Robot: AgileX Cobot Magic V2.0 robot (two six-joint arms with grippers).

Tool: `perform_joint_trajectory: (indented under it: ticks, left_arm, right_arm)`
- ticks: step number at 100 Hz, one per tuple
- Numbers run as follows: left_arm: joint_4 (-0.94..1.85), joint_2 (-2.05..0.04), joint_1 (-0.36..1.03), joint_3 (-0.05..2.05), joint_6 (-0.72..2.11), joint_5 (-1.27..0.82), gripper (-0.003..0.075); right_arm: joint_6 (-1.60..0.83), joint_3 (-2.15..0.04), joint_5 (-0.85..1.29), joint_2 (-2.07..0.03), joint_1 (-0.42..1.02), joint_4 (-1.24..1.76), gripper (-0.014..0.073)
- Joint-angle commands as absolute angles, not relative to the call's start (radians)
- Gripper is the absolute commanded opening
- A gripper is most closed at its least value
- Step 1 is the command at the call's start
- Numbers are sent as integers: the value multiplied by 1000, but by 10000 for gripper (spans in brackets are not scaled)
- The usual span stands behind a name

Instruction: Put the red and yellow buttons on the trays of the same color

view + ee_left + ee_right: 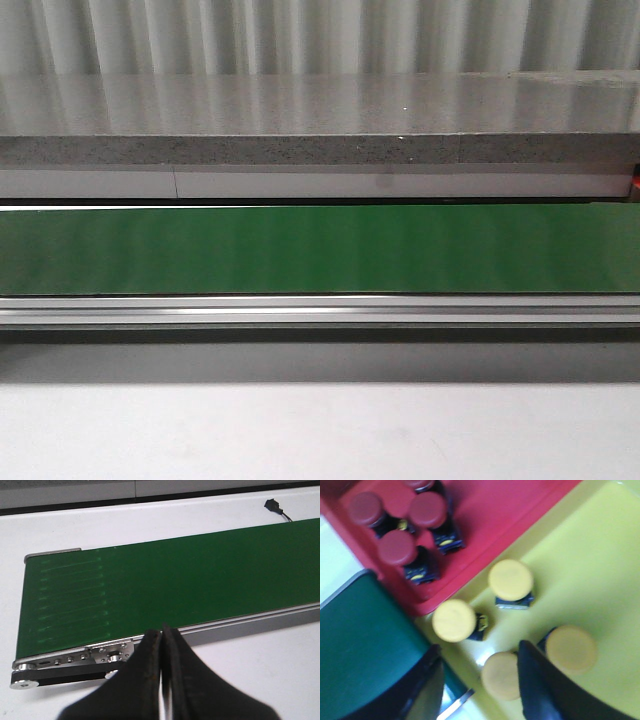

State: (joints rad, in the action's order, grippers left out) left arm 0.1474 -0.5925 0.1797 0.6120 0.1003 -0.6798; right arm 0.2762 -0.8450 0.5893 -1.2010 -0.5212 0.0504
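While the belt (320,250) lies bare, four red buttons (397,547) sit in the red tray (485,515) and four yellow buttons (510,580) in the yellow tray (580,565). Sorting seems nearly done. The right gripper (477,680) gapes, apparently over a yellow one; the left gripper (161,645) is pinched closed, empty.

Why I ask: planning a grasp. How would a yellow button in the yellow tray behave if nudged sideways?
The yellow button looks top-heavy: a wide round cap over a narrower dark base, so it may tip. Tipped, the round cap could roll. The yellow tray looks glossy, so it might slide instead.
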Motion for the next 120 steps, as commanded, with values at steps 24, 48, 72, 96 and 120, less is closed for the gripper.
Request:
perform_joint_trajectory:
  ticks: [24, 48, 72, 96, 120]
  left_arm:
    - [159, -593, 189, 637, 98, -616, -20]
    - [159, -593, 189, 637, 98, -616, -20]
    - [159, -593, 189, 637, 98, -616, -20]
    - [159, -593, 189, 637, 98, -616, -20]
    - [159, -593, 189, 637, 98, -616, -20]
  right_arm:
    - [246, -865, 578, -1111, -200, 36, -63]
    - [226, -865, 566, -1029, -43, 36, -67]
    - [122, -832, 494, -907, 43, 35, -67]
    - [63, -759, 431, -774, 44, 27, -67]
    - [28, -695, 428, -639, 44, 0, -65]
